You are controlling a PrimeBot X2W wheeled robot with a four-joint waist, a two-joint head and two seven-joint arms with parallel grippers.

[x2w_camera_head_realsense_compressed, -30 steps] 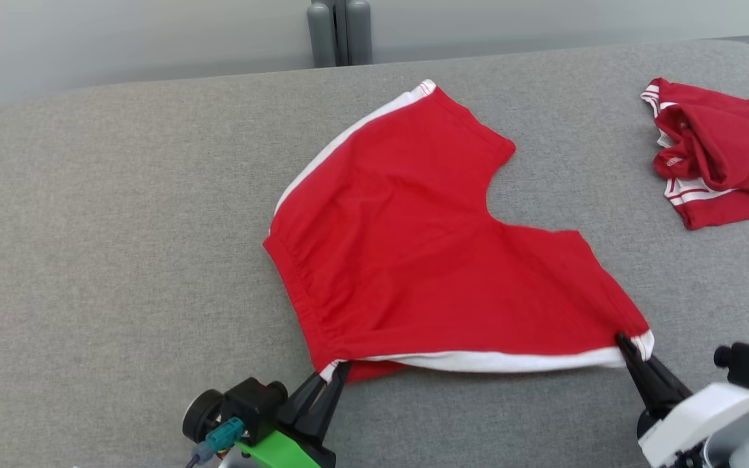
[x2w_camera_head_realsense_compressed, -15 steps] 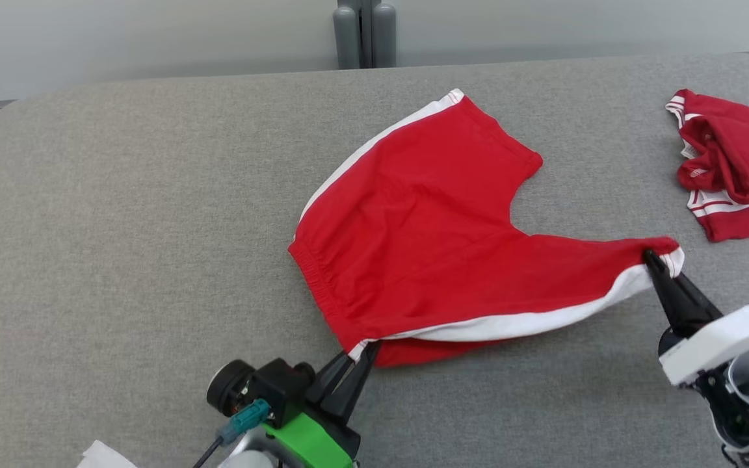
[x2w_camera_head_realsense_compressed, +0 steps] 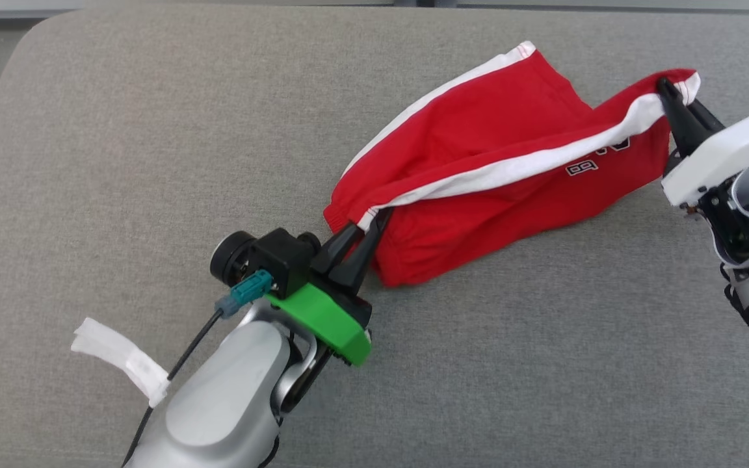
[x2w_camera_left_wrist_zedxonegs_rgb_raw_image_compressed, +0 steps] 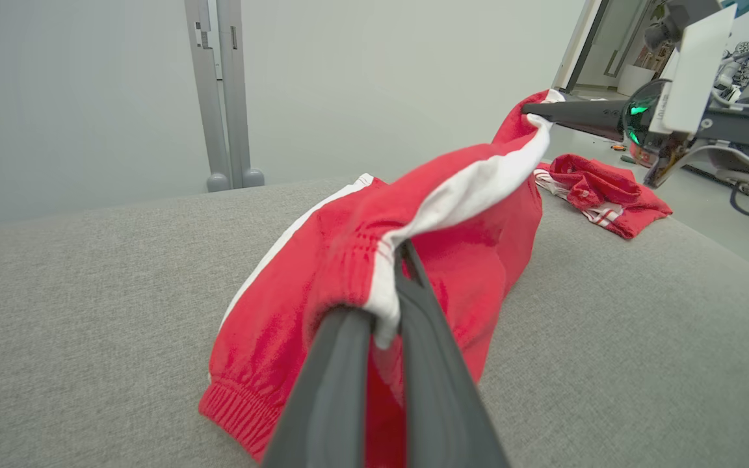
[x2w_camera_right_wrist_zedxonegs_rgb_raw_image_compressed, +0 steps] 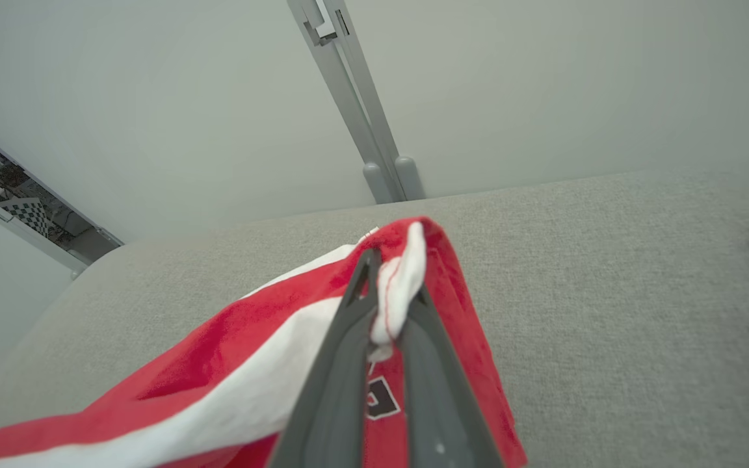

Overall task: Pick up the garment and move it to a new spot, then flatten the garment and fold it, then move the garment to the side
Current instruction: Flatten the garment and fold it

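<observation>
Garment point(x2w_camera_head_realsense_compressed: 491, 130): soft red shorts, white stripe, draped across grey woven tabletop point(x2w_camera_head_realsense_compressed: 153, 130).

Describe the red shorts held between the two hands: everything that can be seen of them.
The red shorts look like soft knit jersey, with a white side stripe, a gathered elastic waistband and a dark print just below the stripe. The left hand pinches the waistband end of the stripe and the right hand its hem end, holding that edge raised and taut. The rest sags, doubled over, onto the grey padded surface.
</observation>
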